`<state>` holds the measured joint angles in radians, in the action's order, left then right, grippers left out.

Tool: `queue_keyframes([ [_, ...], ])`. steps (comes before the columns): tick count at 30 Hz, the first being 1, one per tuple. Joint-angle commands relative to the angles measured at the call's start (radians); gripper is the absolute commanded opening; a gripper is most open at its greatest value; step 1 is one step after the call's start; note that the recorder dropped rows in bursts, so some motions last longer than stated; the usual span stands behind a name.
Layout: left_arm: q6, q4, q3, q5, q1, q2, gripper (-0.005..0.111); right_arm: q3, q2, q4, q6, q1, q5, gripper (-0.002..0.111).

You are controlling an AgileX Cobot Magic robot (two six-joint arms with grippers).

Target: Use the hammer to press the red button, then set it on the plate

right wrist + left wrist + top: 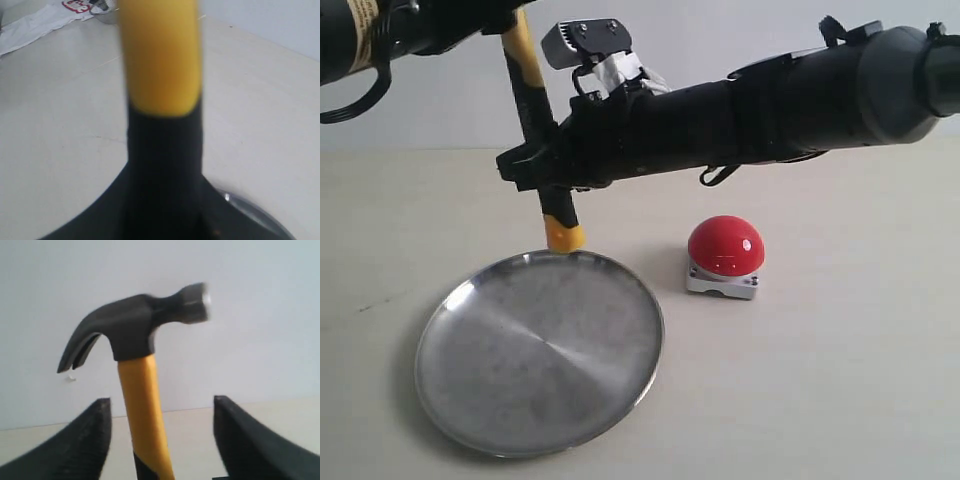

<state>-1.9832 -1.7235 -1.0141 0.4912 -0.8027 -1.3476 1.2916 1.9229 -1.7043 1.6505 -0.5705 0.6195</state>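
The hammer (533,110) hangs nearly upright, head up and out of the exterior view's top. Its yellow butt end (565,237) hovers just over the far rim of the silver plate (540,355). My right gripper (535,165) reaches across from the right and is shut on the handle's black part (165,165). In the left wrist view the dark steel head (135,325) stands above my left gripper (161,401), whose fingers (95,440) are open on both sides of the yellow shaft without touching it. The red button (725,245) sits on its grey base right of the plate.
The plate's rim (255,210) shows beneath the right gripper. Off to the left, outside the exterior view, lie a white sheet with red print (35,22) and a small metal object (102,6). The left arm (380,35) crosses the top left corner.
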Motion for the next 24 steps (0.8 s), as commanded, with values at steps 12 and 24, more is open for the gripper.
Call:
queue_keyframes([
  [12, 0.255, 0.082, -0.008, 0.087, -0.005, 0.011, 0.079, 0.007, -0.017, -0.04, -0.034, 0.009, -0.091, 0.0],
  [24, 0.229, 0.092, 0.115, 0.042, 0.087, 0.14, 0.078, -0.001, -0.132, -0.04, -0.126, 0.09, -0.153, 0.0],
])
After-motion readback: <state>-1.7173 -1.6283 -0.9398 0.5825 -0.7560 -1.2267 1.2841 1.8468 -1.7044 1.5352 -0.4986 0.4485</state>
